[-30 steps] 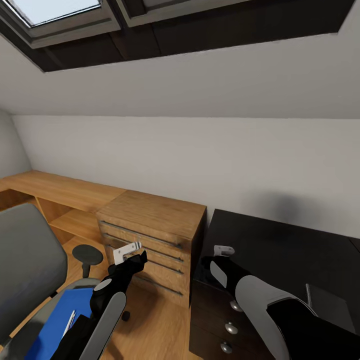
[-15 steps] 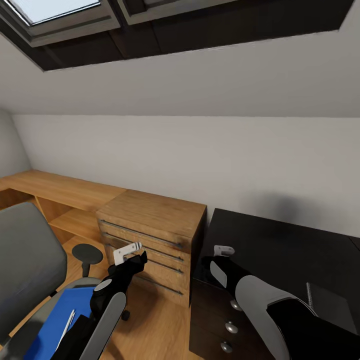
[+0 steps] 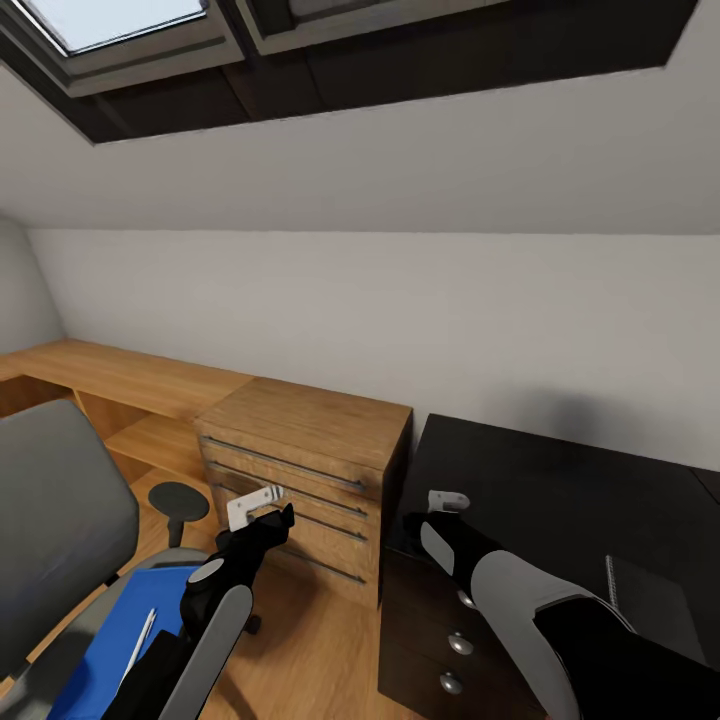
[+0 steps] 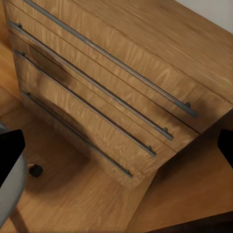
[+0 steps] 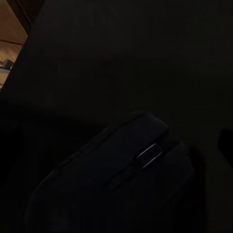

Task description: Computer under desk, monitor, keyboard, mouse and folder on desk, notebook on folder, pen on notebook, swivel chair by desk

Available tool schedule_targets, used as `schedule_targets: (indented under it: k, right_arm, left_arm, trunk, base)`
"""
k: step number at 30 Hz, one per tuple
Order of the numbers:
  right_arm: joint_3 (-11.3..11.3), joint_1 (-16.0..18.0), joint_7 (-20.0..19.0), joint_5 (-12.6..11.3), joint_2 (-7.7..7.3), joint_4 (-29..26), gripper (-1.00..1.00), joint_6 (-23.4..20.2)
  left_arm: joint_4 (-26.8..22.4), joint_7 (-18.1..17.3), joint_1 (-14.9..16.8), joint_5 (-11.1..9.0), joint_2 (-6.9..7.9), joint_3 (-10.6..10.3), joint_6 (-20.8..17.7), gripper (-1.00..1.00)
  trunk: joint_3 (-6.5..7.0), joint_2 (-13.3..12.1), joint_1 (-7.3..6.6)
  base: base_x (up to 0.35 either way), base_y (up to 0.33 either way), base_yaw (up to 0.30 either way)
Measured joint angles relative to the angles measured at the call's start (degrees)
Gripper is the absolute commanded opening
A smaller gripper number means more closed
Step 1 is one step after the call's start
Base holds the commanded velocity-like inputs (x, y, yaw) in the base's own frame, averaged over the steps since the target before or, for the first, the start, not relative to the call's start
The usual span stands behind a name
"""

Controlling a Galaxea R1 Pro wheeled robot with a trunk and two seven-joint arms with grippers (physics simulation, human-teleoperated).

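Head view takes in an attic bedroom with a white sloped wall (image 3: 400, 300) and a skylight (image 3: 110, 20) at the upper left. Below the wall, a light wood cabinet (image 3: 300, 470) with long bar handles stands just beside the glossy black counter (image 3: 560, 490), which fills the lower right and has dark drawers with round silver knobs (image 3: 461, 644) under its near edge. At the lower left is the grey swivel chair (image 3: 55, 520), one round black armrest (image 3: 178, 500) raised beside it. The bright blue folder (image 3: 125, 640) lies flat on the chair seat, and the thin white pen (image 3: 138, 640) lies on top of the folder. On the counter, at the right edge, a thin grey notebook (image 3: 650, 610) lies flat.

The left arm reaches out over the wood floor (image 3: 310, 650) between chair and cabinet. Its left tool (image 3: 255, 503) hangs in front of the cabinet drawers; the wrist view shows its fingertips (image 4: 9, 150) far apart at the picture's edges, so it is spread wide and holds nothing. The right arm stretches over the counter's near left corner. Whether the right tool (image 3: 447, 500) is wide or narrow cannot be told. In the right wrist view, the small black mouse (image 5: 121, 179) rests on the dark counter close beneath that tool.
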State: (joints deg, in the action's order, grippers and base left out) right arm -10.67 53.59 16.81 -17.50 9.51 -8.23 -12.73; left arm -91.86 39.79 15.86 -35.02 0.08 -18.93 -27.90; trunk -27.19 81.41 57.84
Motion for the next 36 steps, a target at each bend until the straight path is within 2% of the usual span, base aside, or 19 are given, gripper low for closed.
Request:
schedule_targets:
  k: [13,17,23,25,30,33,36]
  right_arm:
    - [0.0,0.0,0.0,-0.01,0.01,0.0,1.0,0.0]
    - [0.0,0.0,0.0,0.03,0.06,0.0,1.0,0.0]
    - [0.0,0.0,0.0,0.03,0.06,0.0,1.0,0.0]
    - [0.0,0.0,0.0,0.03,0.03,0.0,1.0,0.0]
    - [0.0,0.0,0.0,0.03,0.02,0.0,1.0,0.0]
    - [0.01,0.0,0.0,0.02,0.04,0.0,1.0,0.0]
    - [0.0,0.0,0.0,0.03,0.04,0.0,1.0,0.0]
  left_arm:
    - [0.03,0.0,0.0,-0.06,0.0,0.0,0.0,1.0]
    - [0.17,0.0,-0.31,-0.01,0.0,-1.16,0.0,1.0]
    - [0.14,0.04,-0.51,0.0,-0.09,-1.76,0.04,1.0]
    - [0.15,0.05,-0.53,0.05,-0.09,-2.98,0.09,1.0]
    - [0.17,0.07,-0.53,0.09,-0.09,-3.45,0.12,1.0]
    - [0.17,0.08,-0.53,0.09,-0.09,-3.5,0.16,1.0]
    - [0.17,0.09,-0.53,0.11,-0.09,-3.51,0.17,1.0]
  trunk:
    - [0.0,0.0,0.0]
    - [0.0,0.0,0.0]
    - [-0.9,2.01,1.1]
    - [-0.9,2.01,1.1]
    - [-0.9,2.01,1.1]
    - [-1.43,3.19,1.75]
    - [-1.44,3.21,1.76]
  base:
    - [-0.032,0.0,0.0]
    - [0.0,0.0,0.0]
    - [0.0,0.0,0.0]
    - [0.0,0.0,0.0]
    - [0.0,0.0,0.0]
    - [0.0,0.0,0.0]
    - [0.0,0.0,0.0]
